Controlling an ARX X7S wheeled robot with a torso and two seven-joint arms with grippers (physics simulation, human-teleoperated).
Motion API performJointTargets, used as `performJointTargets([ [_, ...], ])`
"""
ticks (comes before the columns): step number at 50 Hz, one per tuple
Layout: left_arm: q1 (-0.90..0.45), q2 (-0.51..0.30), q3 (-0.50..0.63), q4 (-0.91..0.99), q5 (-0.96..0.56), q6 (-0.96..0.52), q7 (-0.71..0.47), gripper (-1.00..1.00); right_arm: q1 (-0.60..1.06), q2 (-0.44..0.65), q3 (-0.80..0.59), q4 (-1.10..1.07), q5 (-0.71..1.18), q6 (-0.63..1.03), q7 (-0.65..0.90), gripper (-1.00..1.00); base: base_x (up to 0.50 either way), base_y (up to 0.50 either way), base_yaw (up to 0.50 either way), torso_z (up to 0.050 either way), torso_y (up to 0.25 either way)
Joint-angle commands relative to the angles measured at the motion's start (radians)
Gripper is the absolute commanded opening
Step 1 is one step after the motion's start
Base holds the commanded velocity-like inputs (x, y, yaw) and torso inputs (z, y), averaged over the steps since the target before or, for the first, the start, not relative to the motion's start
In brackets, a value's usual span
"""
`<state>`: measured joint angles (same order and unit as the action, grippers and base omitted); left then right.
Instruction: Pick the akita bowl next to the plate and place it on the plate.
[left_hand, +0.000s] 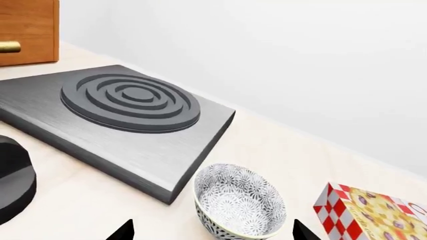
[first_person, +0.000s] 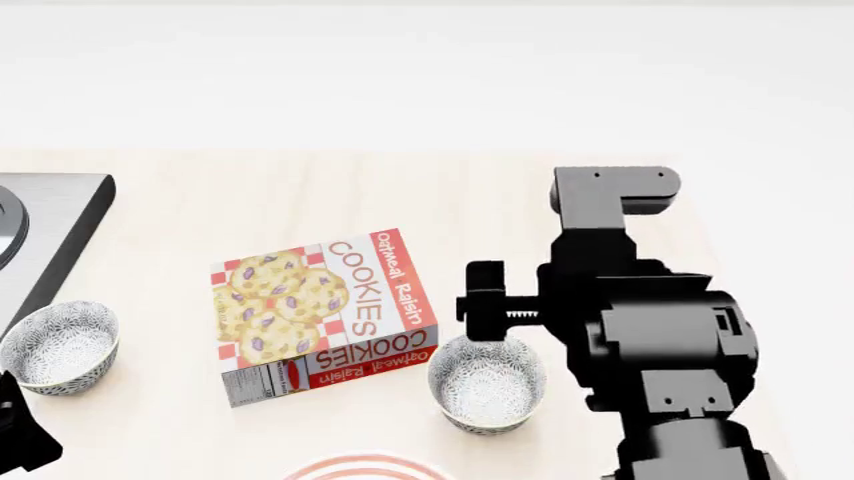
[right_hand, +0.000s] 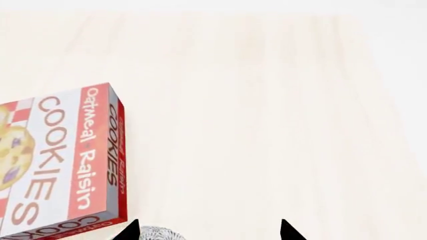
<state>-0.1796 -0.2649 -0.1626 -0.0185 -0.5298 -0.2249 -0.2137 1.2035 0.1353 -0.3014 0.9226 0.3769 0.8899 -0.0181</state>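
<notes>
I'd lower my right gripper (right_hand: 208, 231), fingers spread, squarely over the akita bowl (first_person: 489, 383) beside the cookie box (first_person: 324, 313), then pinch its rim.

Patterned akita bowl (first_person: 487, 383) upright just beyond red-ringed plate (first_person: 358, 468).

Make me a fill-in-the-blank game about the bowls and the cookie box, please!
1. The number of patterned bowls on the table in the head view is ____.
2. The cookie box lies ____ the left bowl and the akita bowl.
3. The rings on the plate are coloured ____.
4. The big word on the box is ____.

Missing words: two; between; red; COOKIES
</notes>
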Motion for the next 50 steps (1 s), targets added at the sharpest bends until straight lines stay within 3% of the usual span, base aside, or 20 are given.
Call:
performJointTargets([
  [1,0.0,-0.003,0.003,-0.001,-0.003,0.004,0.0,1.0,0.108,-0.042,-0.014,0.288,-0.021,-0.118,-0.063,1.0,0.0,0.0,0.0,0.0,0.0],
  [5,0.0,-0.004,0.004,-0.003,-0.005,0.006,0.0,1.0,0.137,-0.058,-0.012,0.382,-0.031,-0.166,-0.086,1.0,0.0,0.0,0.0,0.0,0.0],
  [26,-0.001,-0.005,0.01,-0.014,-0.004,0.019,-0.002,1.0,0.117,-0.064,0.14,0.385,-0.146,-0.069,-0.124,1.0,0.0,0.0,0.0,0.0,0.0],
  [50,0.001,-0.011,0.016,-0.006,-0.013,0.016,-0.01,1.0,0.052,-0.06,0.333,0.385,-0.269,-0.1,-0.142,1.0,0.0,0.0,0.0,0.0,0.0],
])
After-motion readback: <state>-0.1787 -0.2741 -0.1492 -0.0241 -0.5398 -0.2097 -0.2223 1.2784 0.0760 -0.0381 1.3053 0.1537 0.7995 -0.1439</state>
